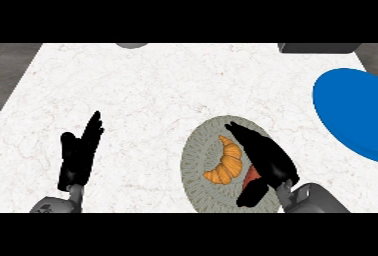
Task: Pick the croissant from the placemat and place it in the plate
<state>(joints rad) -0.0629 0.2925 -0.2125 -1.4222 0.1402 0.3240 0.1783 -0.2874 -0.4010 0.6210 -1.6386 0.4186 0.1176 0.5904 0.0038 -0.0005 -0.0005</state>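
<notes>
An orange croissant (227, 162) lies curved on the round grey placemat (198, 150) in the lower middle of the head view. My right hand (272, 160) hovers over the placemat's right half, just right of the croissant. Its fingers stretch up-left past the croissant's tip and its thumb points down; it is open and holds nothing. It hides the placemat's right side, and a small reddish patch shows under the palm. The blue plate (348, 110) sits at the right edge, partly cut off. My left hand (76, 155) rests open at the lower left, fingers up.
The white marble counter (148, 85) fills the view, with dark floor beyond its left edge. A grey rounded object (131, 45) peeks in at the top edge, and a dark grey object (317, 47) sits at the top right.
</notes>
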